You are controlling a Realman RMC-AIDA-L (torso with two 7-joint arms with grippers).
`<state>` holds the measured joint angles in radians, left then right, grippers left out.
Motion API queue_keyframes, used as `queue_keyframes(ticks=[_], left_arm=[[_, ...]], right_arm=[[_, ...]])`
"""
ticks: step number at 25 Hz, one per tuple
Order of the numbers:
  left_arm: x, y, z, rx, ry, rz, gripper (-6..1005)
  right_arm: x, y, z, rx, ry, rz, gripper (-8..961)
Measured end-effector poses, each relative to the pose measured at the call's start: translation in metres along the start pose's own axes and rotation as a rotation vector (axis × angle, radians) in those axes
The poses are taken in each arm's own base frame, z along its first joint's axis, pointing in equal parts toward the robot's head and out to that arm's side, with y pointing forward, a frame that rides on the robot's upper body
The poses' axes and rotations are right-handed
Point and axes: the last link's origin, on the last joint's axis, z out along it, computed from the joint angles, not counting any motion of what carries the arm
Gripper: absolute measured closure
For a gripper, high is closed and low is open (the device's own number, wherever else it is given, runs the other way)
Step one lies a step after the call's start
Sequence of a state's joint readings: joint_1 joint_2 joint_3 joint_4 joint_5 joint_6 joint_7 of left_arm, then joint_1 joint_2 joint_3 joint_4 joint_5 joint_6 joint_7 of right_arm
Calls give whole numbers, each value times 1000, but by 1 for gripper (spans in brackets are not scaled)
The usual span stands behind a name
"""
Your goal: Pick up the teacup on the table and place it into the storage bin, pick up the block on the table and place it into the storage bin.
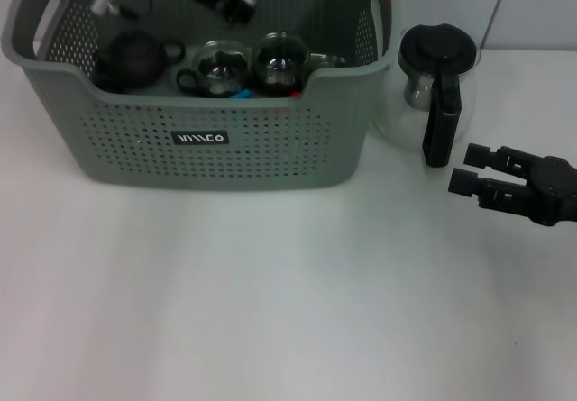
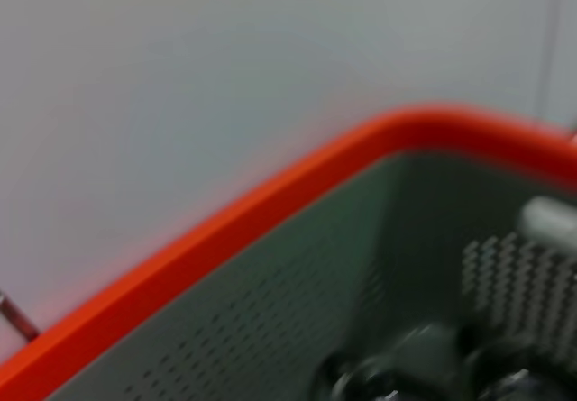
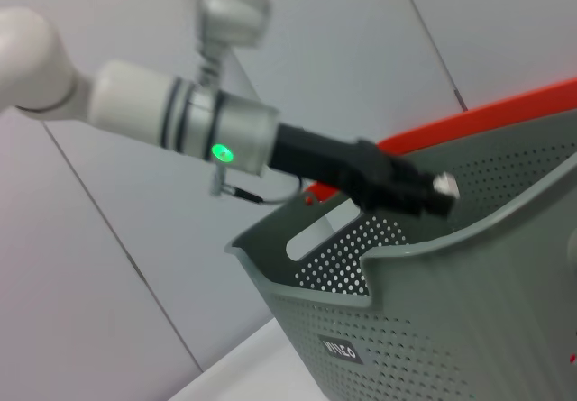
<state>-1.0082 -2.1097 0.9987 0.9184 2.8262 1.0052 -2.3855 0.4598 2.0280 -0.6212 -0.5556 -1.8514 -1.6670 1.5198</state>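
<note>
While left gripper [image 1: 236, 3] hangs above storage bin [image 1: 216, 149], we cannot tell how far its fingers are open, though it is likely holding something. Bin sits at table's [image 1: 270, 311] far left; inside we see dark teapot [image 1: 133, 59] and glass teacups [image 1: 279, 61], bit of blue between, maybe block. We judge cups light, slick, fragile: take by rim or handle. Right gripper [image 1: 471, 168] idle near right edge, fingers spread, beside glass jug [image 1: 433, 90]. Table white, smooth; pale panelled wall behind.
</note>
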Motion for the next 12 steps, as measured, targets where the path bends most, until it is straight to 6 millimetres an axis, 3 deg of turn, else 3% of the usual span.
queue_keyframes(ticks=[4,12], left_arm=[[-5,2,15,28,-60,27,540],[-6,3,14,25,-66,31,510]], right_arm=[[0,0,0,-2,-2,0,68],[0,0,-2,1,-6,0,69]])
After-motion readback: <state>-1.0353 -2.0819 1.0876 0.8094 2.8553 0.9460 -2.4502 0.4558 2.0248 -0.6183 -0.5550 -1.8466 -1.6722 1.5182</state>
